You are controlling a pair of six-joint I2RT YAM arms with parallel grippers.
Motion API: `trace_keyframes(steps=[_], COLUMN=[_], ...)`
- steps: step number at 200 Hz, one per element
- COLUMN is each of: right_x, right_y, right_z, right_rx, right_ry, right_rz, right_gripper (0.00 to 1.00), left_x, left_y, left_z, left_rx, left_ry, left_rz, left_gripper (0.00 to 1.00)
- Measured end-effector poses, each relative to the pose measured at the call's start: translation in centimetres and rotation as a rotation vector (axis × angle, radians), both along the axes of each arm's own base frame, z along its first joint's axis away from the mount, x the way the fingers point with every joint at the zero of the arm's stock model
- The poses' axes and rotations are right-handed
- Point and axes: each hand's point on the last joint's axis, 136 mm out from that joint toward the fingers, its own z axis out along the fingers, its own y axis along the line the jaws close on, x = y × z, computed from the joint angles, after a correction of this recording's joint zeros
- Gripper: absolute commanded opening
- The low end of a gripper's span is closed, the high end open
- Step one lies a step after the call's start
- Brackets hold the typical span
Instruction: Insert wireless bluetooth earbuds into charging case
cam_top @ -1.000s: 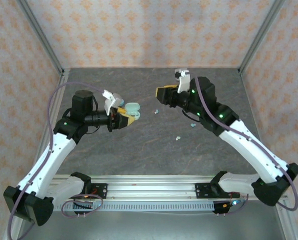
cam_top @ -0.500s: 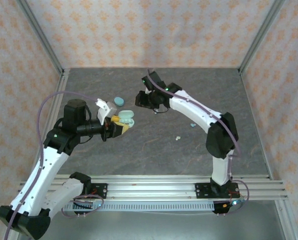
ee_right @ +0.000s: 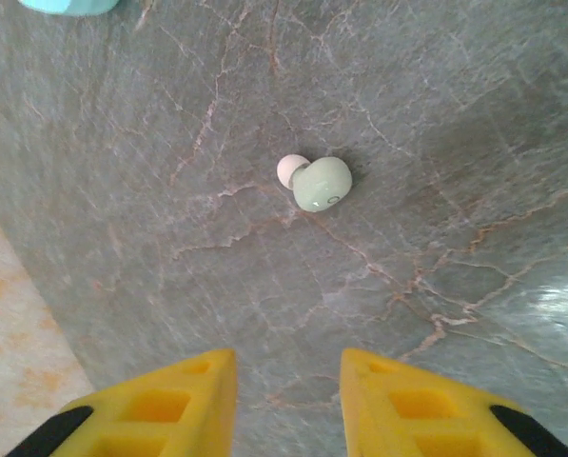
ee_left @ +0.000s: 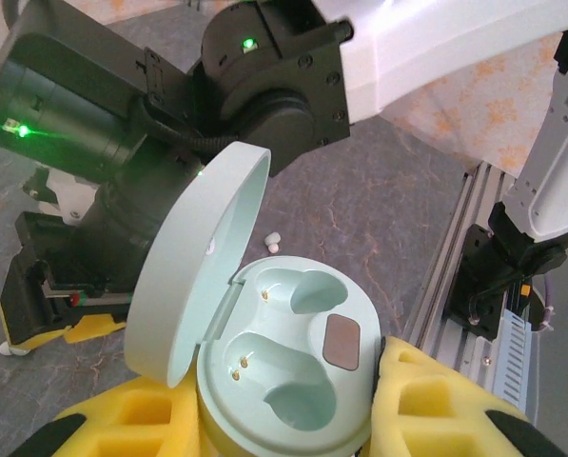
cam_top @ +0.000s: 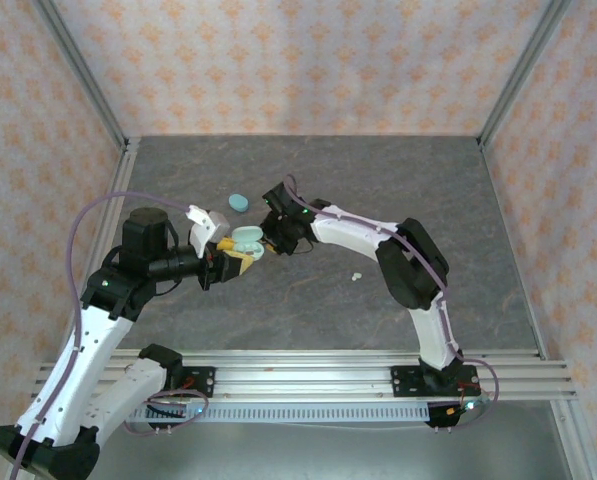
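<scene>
The mint charging case (ee_left: 288, 371) sits lid-open between the yellow fingers of my left gripper (ee_left: 284, 419), which is shut on it; both of its sockets are empty. From above, this case (cam_top: 246, 239) is held over the table's left middle by the left gripper (cam_top: 236, 257). My right gripper (cam_top: 276, 230) hovers just right of it. In the right wrist view the right gripper (ee_right: 288, 371) is open and holds nothing, with a pale mint earbud (ee_right: 320, 183) lying on the table ahead of the fingertips. Another pale earbud (cam_top: 356, 276) lies further right.
A teal oval case (cam_top: 238, 202) rests on the dark marbled table (cam_top: 308, 310) behind the held case, its edge (ee_right: 69, 5) at the top left of the right wrist view. The right arm's forearm (cam_top: 353, 228) stretches across the table's middle. A rail (cam_top: 308, 380) runs along the near edge.
The right arm has swung left across the table, bringing its gripper beside the held case. The left arm has drawn the open case slightly nearer and lower.
</scene>
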Motion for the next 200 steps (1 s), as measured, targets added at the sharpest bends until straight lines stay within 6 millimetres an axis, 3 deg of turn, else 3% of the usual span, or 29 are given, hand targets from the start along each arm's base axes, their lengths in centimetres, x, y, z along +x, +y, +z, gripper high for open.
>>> trace_keyframes(steps=[74, 120, 153, 200], right_x=[1.7, 2.1, 2.2, 2.9], right_y=[0.5, 0.5, 0.5, 0.9], right_z=[-2.6, -3.0, -4.8, -4.6], right_rx=[0.034, 0.037, 0.017, 0.022], right_ry=[0.043, 0.045, 0.068, 0.059], right_rz=[-0.163, -0.2, -0.211, -0.222], right_gripper=[0.37, 0.37, 0.36, 0.35], left_x=[-0.2, -0.3, -0.4, -0.4], left_y=[0.0, 0.1, 0.2, 0.2], left_z=[0.1, 0.1, -0.1, -0.1], left_rx=[0.007, 0.009, 0.015, 0.022], left_ry=[-0.017, -0.022, -0.017, -0.026], left_rz=[-0.007, -0.004, -0.007, -0.008], left_gripper=[0.25, 0.24, 0.24, 0.24])
